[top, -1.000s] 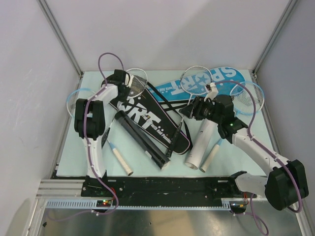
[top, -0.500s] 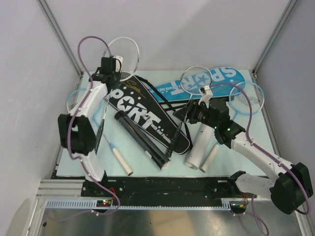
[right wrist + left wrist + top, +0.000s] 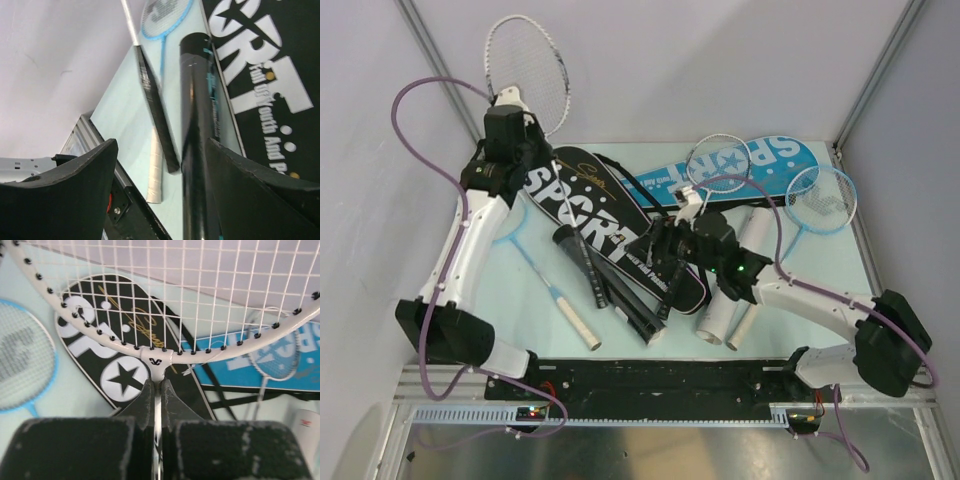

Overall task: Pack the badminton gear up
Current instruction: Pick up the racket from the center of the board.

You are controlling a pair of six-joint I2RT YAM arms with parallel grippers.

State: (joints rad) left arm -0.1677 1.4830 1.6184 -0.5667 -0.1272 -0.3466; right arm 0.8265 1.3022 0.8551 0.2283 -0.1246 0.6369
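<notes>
**Badminton gear: silver racket [image 3: 525, 70] held up, the rest laid on the table [image 3: 830, 255]**

The silver racket is gripped by the left gripper [image 3: 513, 115], whose fingers [image 3: 145, 405] are clamped tight on the thin shaft just below the throat. Its strung head is held high against the back wall, above the far left corner of the table.

Just beneath it, the black "SPORT" cover [image 3: 590, 215] is laid diagonally across the middle of the table. The black tube [image 3: 615, 290] is laid along the cover's near edge. A light-blue racket [image 3: 510, 225] is seen flat to the left of the cover, partly hidden under the left arm.

The right gripper [image 3: 648, 250] is held well above the near end of the black cover, with its jaws spread wide and nothing clamped. In the right wrist view, the black tube is framed between the two fingers [image 3: 75, 190]. The tube is not touched. A black-wrapped handle [image 3: 157, 115] is seen just beside the tube.

Further right, the white tube [image 3: 730, 290] is laid beside the right arm. The blue "SPORT" cover [image 3: 760, 160] is spread along the far edge, with a second silver-framed racket [image 3: 718, 163] laid on it. Another light-blue racket [image 3: 820, 200] is placed near the right edge.
</notes>
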